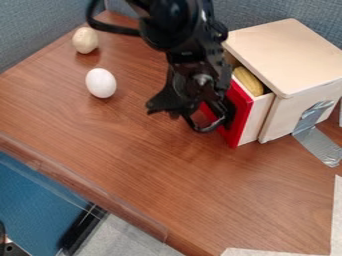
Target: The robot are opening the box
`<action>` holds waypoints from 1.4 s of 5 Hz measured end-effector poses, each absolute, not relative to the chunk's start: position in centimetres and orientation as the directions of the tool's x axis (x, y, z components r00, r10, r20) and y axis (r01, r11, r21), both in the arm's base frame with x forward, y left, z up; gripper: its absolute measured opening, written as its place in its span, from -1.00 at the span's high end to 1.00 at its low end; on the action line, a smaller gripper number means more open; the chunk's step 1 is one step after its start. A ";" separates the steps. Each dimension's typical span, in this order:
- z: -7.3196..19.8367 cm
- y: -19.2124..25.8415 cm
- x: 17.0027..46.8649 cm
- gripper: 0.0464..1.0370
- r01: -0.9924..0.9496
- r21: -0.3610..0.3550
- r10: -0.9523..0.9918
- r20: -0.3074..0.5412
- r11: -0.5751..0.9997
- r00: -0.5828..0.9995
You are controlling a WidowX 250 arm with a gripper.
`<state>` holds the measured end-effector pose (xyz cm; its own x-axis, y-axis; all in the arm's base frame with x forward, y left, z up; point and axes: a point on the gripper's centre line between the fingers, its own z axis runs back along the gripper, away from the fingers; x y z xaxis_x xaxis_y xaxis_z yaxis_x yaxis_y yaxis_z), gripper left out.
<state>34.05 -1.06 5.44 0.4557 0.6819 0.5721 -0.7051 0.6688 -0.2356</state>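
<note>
Wooden box, one, pale and flat-topped, set upright on the brown wood-grain table; the task's own piece and the landmark for all places below. Progress: opening judged well begun but only partial; the drawer stands out a little from the box, its forward part exposed and its rear under the box's top. Left to do, as judged: draw the drawer further from the box, should full opening be wanted; a straight pull away from the box would suit, a skewed one might jam it or shift the box. End effector, one, black, low at the drawer side of the box, close against the red front panel; condition nearly closed, apparently pinching nothing, though whether it touches the panel cannot be told. Container: drawer, pale wooden sides, red face, open at the top. Contents: one yellow ridged item, probably toy corn, lying in the gap nearest the box and partly under its top; anything deeper inside cannot be told. Silver tape, running from the box's side down to the table. White egg, one, well apart from the box on its drawer side. Cream-coloured rounded item, one, beyond that egg from the box, kind uncertain
</note>
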 end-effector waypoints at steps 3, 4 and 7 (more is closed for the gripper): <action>7.0 1.4 30.6 0.79 -0.715 -0.241 0.669 0.624 0.656 0.404; 6.8 1.8 30.3 0.79 -0.718 -0.234 0.667 0.625 0.655 0.405; 6.8 1.8 30.3 0.83 -0.723 -0.246 0.679 0.618 0.645 0.396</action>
<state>30.30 1.84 6.76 0.3956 0.6794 0.6180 -0.7233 0.6451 -0.2463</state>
